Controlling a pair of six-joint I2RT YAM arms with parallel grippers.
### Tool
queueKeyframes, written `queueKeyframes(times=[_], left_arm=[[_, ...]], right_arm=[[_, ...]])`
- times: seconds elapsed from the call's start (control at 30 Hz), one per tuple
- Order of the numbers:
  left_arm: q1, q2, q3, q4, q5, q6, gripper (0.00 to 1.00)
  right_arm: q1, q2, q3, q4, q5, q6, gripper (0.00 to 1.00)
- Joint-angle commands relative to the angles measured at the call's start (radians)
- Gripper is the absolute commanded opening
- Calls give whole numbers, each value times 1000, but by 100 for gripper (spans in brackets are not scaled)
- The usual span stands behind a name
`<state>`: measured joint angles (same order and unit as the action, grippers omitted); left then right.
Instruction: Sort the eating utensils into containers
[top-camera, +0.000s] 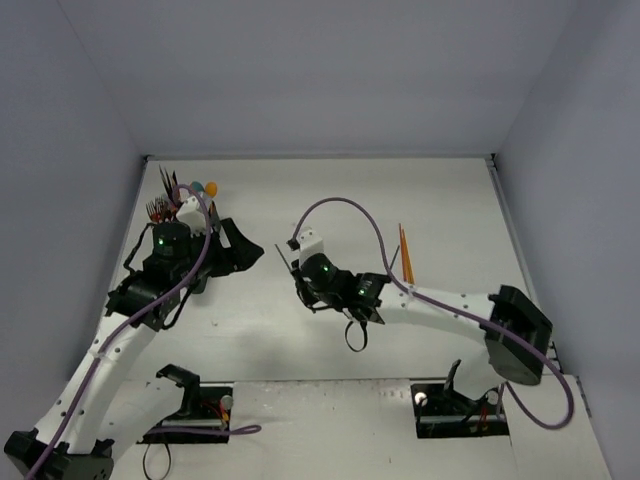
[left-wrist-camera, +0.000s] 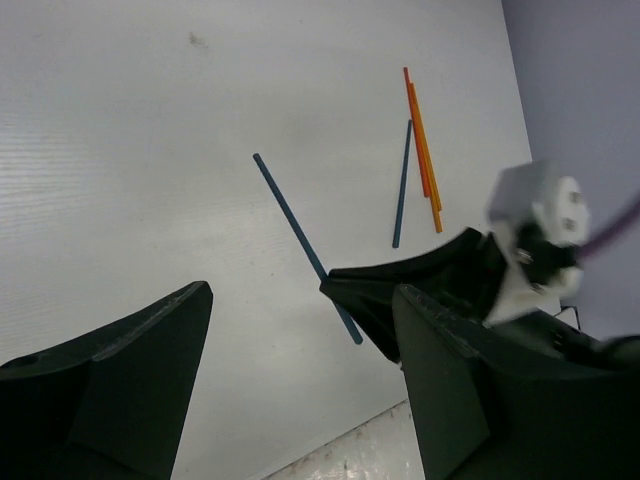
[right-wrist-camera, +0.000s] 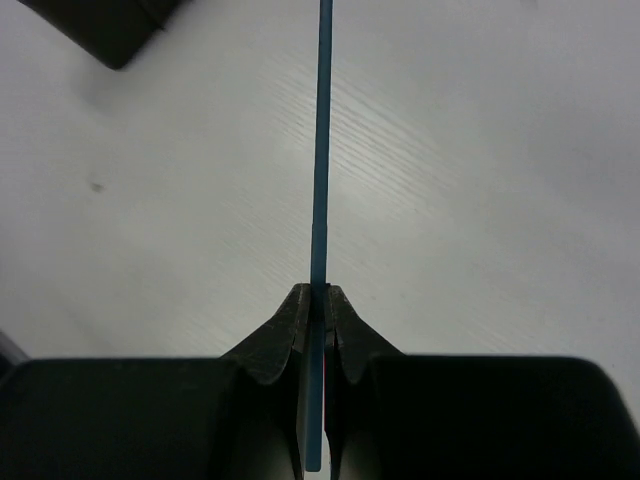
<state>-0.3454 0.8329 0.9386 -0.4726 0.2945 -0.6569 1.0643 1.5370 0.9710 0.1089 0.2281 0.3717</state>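
My right gripper (right-wrist-camera: 320, 300) is shut on a slim teal utensil (right-wrist-camera: 321, 150), whose handle runs straight out past the fingertips. From above, that gripper (top-camera: 292, 263) sits mid-table with the teal utensil (top-camera: 284, 262) in it. My left gripper (left-wrist-camera: 302, 295) is open and empty; it looks across at the held teal utensil (left-wrist-camera: 298, 235). Seen from above, the left gripper (top-camera: 245, 250) is left of the right one. Orange utensils (left-wrist-camera: 425, 150) and another teal one (left-wrist-camera: 402, 185) lie on the table. Several utensils (top-camera: 168, 195) stand upright at the back left; the container under them is mostly hidden by my left arm.
The loose orange utensils (top-camera: 405, 255) lie right of centre, just behind the right arm's forearm (top-camera: 440, 305). Walls close the table at the back and both sides. The arm bases (top-camera: 460, 400) stand along the near edge.
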Motion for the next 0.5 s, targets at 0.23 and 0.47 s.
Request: queueKeyframes(times=[0.23,0.47], left_arm=[[-107,45,64,168,-89,-108,70],[-201,86,54,236,-162,-149,64]], right_arm=[[47,-242,-32,266,-160,-158,0],[54,-269,-41,300,-182,-160,0]])
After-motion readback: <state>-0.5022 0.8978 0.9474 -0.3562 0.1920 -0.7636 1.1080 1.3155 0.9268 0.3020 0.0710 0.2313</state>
